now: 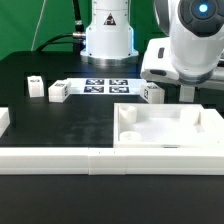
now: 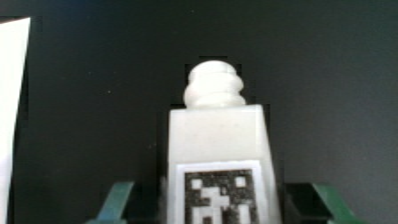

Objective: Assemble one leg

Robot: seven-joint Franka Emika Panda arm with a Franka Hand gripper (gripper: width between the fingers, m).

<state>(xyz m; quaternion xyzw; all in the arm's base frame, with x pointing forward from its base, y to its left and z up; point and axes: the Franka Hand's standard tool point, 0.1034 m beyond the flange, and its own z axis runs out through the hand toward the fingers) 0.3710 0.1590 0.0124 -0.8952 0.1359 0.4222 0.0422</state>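
Leg (image 2: 221,140) lies on the table (image 1: 60,120) between the gripper (image 2: 217,205) fingers (image 2: 121,200). Fingers spread, a dark gap on each side. Long axis runs away from the wrist camera, knobbed end far, tag toward the lens. Tray (image 1: 165,140) nearby, marker board (image 1: 105,87) beside.

Tag (image 2: 217,196) on leg (image 2: 217,130) partly out-of-frame
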